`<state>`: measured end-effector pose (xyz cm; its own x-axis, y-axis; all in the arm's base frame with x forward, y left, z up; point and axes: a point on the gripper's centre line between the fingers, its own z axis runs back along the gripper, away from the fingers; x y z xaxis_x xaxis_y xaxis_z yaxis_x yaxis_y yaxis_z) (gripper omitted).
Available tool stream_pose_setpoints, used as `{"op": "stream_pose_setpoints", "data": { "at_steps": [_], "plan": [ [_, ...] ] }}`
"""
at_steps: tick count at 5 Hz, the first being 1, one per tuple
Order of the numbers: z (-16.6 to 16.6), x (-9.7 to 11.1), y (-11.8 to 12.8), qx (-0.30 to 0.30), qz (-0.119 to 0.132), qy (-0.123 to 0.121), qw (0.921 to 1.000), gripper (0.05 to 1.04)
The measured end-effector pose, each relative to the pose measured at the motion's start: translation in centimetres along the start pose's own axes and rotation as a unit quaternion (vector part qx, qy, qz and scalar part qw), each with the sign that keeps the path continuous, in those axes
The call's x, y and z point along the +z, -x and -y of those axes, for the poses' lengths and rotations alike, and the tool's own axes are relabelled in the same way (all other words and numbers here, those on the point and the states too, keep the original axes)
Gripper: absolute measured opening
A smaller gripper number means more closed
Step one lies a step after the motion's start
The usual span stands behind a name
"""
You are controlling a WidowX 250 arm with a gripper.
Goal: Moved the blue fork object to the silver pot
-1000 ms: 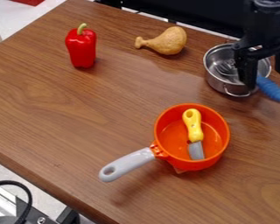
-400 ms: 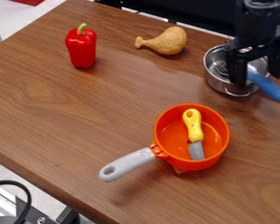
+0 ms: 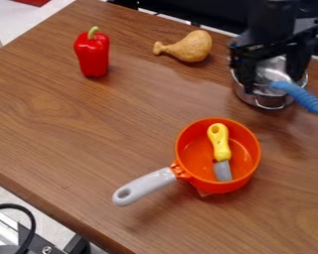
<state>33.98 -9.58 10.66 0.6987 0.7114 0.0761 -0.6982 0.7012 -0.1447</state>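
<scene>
Blue fork with a ridged, tapered handle (image 3: 302,95) sits in the round, silver metal pot (image 3: 269,101), its handle over the rim

We see the pot at two o'clock on the brown, wood-grained table (image 3: 109,144). The fork's handle slants out across the rim and points to four o'clock, while its other end lies inside the pot. Above the pot hangs the black two-finger gripper (image 3: 272,72), its fingers spread wide with a gap between them, and we see nothing pinched there.

At four o'clock we find a round orange pan (image 3: 248,168) with a grey handle (image 3: 145,186) pointing to eight. Inside it lies a toy knife, its yellow handle (image 3: 219,141) towards twelve and its grey blade (image 3: 222,171) towards six. A glossy red bell pepper (image 3: 92,54) with a green stem stands at eleven o'clock. Between twelve and one we have a tan, drumstick-shaped toy (image 3: 192,46), its narrow end pointing to nine. Between seven and eight, beyond the table's edge, we see a curved black cable (image 3: 30,218)
</scene>
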Motion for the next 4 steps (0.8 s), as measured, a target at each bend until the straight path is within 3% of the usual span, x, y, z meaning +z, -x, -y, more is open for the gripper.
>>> {"op": "stream_pose_setpoints", "data": {
  "at_steps": [1,3,4],
  "plan": [
    [-1.9,-1.0,-1.4,0.014,0.05,-0.003,0.9986,0.997],
    [-8.6,-0.2,-6.5,0.007,0.066,0.003,0.9978,0.997],
    [-12.0,0.0,-8.2,-0.004,0.053,0.005,0.9986,0.997]
  ]
}}
